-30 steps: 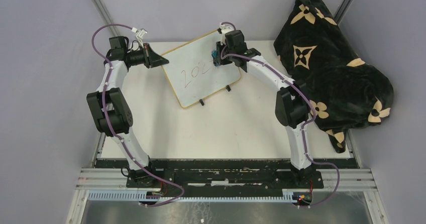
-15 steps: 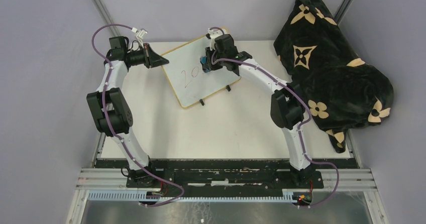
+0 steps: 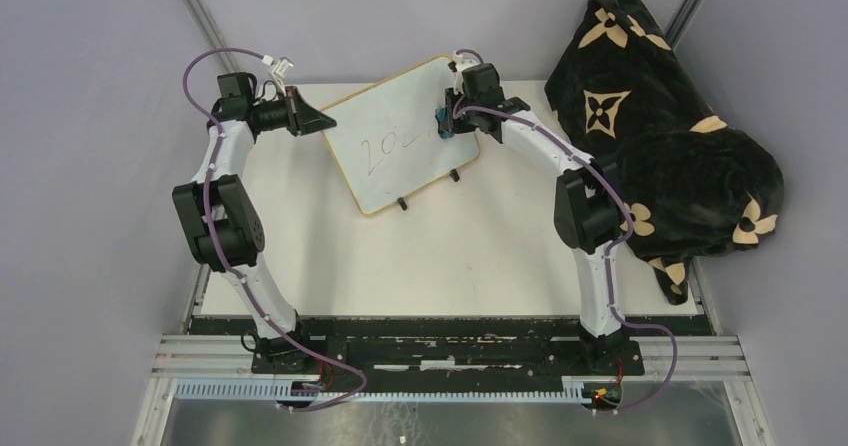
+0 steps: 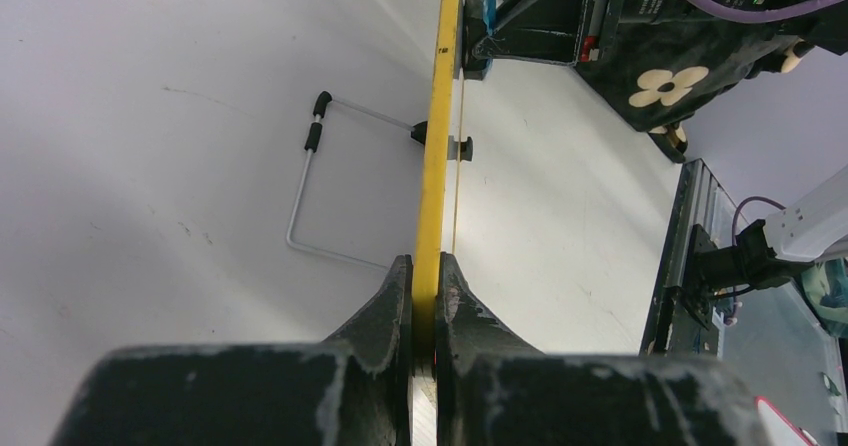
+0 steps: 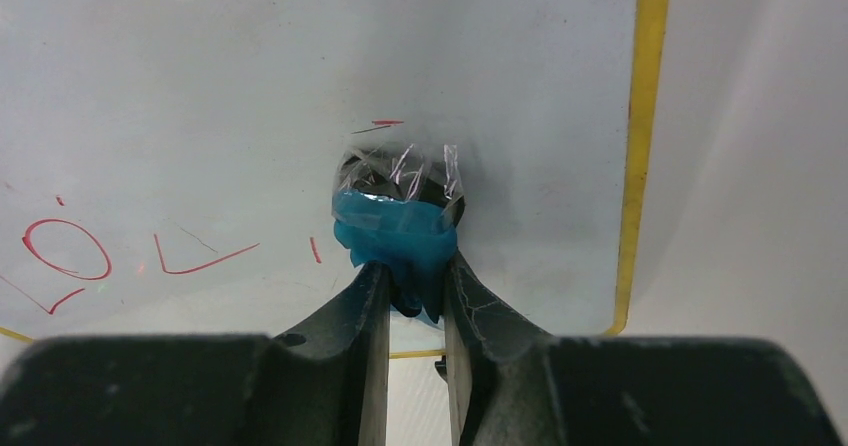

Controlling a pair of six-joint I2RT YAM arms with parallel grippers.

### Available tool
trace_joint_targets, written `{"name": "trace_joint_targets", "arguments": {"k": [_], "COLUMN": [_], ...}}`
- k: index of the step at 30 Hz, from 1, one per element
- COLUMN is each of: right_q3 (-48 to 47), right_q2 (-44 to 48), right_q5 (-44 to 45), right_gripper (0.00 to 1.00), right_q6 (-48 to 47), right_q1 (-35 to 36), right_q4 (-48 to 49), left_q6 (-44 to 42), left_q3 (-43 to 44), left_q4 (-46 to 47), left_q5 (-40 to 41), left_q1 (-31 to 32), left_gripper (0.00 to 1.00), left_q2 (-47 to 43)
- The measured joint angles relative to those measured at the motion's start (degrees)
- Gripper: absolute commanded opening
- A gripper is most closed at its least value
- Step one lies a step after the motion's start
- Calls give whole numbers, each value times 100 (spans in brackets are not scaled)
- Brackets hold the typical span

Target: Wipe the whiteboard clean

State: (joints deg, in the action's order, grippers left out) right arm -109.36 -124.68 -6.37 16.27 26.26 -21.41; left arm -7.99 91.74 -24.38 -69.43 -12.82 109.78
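The whiteboard [image 3: 400, 151] stands tilted on its two black feet at the back middle of the table, with red digits [image 3: 385, 146] on it. My left gripper [image 3: 325, 119] is shut on the board's left edge; the left wrist view shows the frame [image 4: 432, 196] edge-on between the fingers. My right gripper [image 3: 447, 124] is shut on a blue eraser pad [image 5: 400, 231] with a dark, plastic-wrapped face, pressed on the board near its right edge. Red strokes [image 5: 70, 251] remain left of the pad in the right wrist view.
A black blanket with tan flower shapes [image 3: 650, 126] is heaped at the table's right side, close to my right arm. A wire stand [image 4: 320, 186] props the board from behind. Grey walls close the back and sides.
My right gripper with the eraser swept left over the digits, then back right toward the board's right edge. The last red digit has mostly gone. The left arm has not moved.
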Motion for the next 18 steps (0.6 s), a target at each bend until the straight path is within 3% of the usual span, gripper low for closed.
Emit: {"name": "trace_joint_targets", "arguments": {"k": [9,18], "right_q3": [-4,-232], "right_q2": [2,-173], "right_q5": [328,66], "right_gripper": [1,0], "right_q6": [-109,-177], "right_q1": [584,1558], "right_q4": [-46,-52], "left_q6": [-2,-11], "left_q3": [0,0], "left_q4": [-55,-59], "left_q5": [-9,-17], "left_q1": [-28,-22], "left_gripper": [3,3], "left_q2": [0,0]}}
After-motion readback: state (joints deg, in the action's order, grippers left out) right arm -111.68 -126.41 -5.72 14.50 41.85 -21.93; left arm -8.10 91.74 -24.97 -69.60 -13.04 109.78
